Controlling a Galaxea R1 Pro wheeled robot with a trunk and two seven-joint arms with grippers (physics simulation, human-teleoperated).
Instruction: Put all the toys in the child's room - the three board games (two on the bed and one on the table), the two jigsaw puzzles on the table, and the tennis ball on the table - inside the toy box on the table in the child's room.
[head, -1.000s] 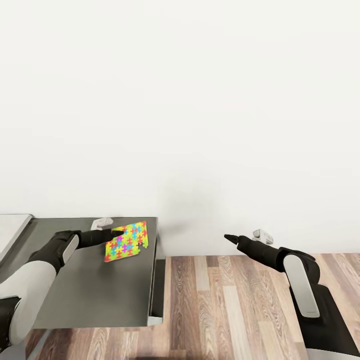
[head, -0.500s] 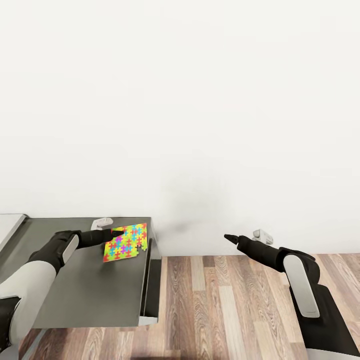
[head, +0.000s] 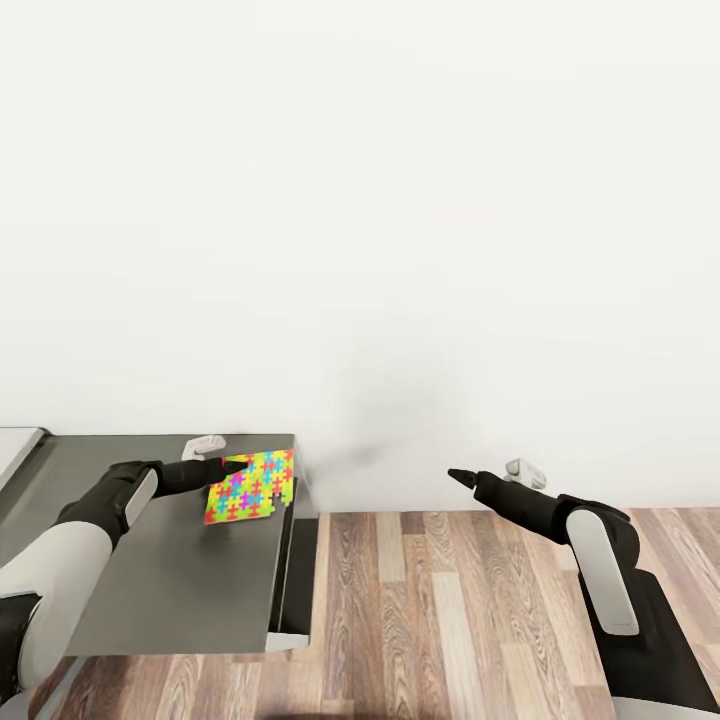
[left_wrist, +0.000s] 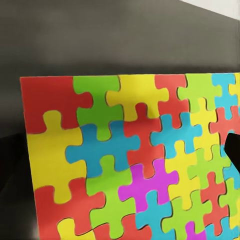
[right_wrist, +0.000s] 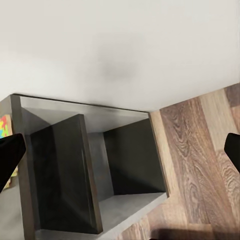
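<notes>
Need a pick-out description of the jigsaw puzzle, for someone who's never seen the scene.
Start at the dark grey shelf section against the white wall, at the head view's left. Near its back right corner, at the tip of the left gripper, sits the jigsaw puzzle: a thin flat square printed with interlocking pieces in yellow, red, blue, green and magenta, the one bright thing among greys.

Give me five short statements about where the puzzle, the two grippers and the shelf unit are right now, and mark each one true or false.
1. The left gripper is at the jigsaw puzzle. True.
2. The puzzle is over the wood floor. False: it is over the dark grey shelf top.
3. The right gripper carries a ball. False: it holds nothing and hangs over the floor.
4. The puzzle shows yellow, red, blue and green pieces. True.
5. The right wrist view shows the shelf unit packed with boxes. False: its compartments look empty.
</notes>
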